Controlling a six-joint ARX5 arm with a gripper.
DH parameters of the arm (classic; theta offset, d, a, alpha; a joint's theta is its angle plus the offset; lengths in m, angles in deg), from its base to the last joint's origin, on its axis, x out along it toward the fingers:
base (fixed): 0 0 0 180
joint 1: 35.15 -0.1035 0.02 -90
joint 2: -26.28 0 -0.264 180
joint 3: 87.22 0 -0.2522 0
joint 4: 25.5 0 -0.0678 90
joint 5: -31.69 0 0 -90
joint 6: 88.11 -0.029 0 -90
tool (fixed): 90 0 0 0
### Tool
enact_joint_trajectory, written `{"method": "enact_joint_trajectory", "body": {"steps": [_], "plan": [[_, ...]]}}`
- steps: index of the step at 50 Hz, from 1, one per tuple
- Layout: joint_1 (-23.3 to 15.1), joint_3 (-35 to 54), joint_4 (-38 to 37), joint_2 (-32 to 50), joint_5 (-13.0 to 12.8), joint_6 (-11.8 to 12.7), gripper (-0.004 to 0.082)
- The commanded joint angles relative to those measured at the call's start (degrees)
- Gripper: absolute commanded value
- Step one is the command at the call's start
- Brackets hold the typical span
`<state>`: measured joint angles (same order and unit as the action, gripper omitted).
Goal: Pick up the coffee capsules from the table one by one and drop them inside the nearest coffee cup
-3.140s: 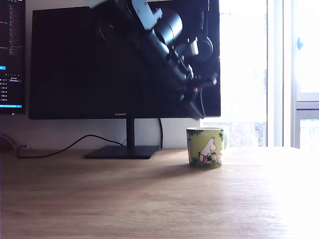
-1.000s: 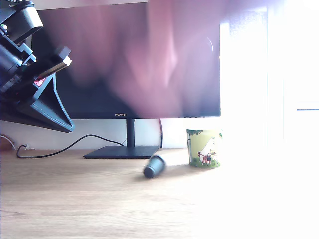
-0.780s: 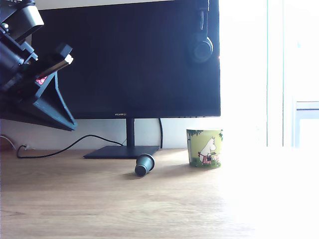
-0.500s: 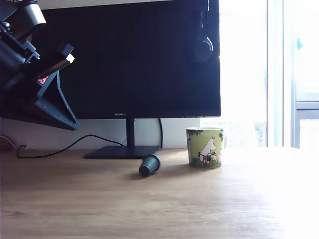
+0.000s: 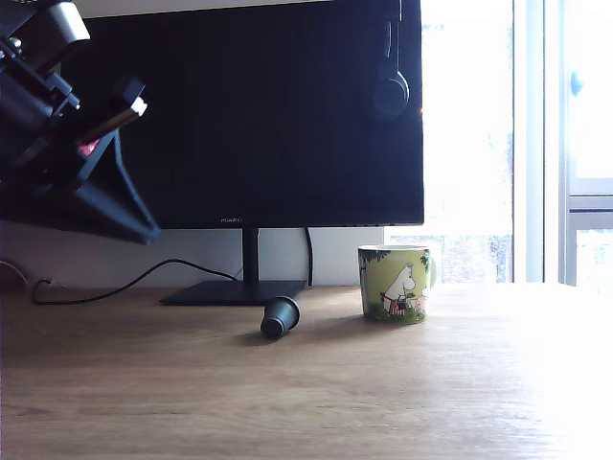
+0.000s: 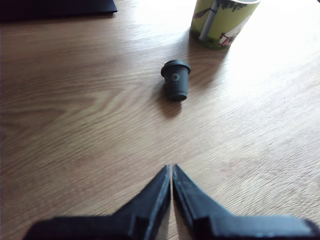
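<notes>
In the wrist view the claw (image 6: 171,170) is hanging above the table (image 6: 75,125) with its two dark fingers (image 6: 150,197) pressed almost tip to tip, only a hairline gap showing between them, and nothing is sitting in their grip. In the exterior view the claw (image 5: 144,230) is hovering high at that view's left, well clear of the wood.

Beyond the fingertips, a dark coffee capsule (image 6: 175,79) is lying on its side on the table, apart from the claw. In the exterior view the capsule (image 5: 280,317) is resting near the coffee cup (image 5: 395,284), on the cup's left side in that view, not touching it.

The cup is standing upright on the table; its inside is not showing in either view, so its contents cannot be told. Behind it a black monitor (image 5: 239,115) is standing on its base.
</notes>
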<state>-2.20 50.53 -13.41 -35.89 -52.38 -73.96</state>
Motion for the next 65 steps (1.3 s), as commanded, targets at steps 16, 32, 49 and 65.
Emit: {"method": "enact_joint_trajectory", "body": {"steps": [16, 32, 49, 65], "plan": [[2.34, 0.90, -11.78, -5.99, -0.42, -4.48, 0.0784], [3.15, 0.90, -22.29, -12.90, -0.46, -5.53, 0.0783], [4.15, 0.90, -34.10, -21.29, -4.13, -6.12, 0.0777], [6.38, 0.90, -45.81, -29.83, -5.38, -6.05, 0.0687]]}}
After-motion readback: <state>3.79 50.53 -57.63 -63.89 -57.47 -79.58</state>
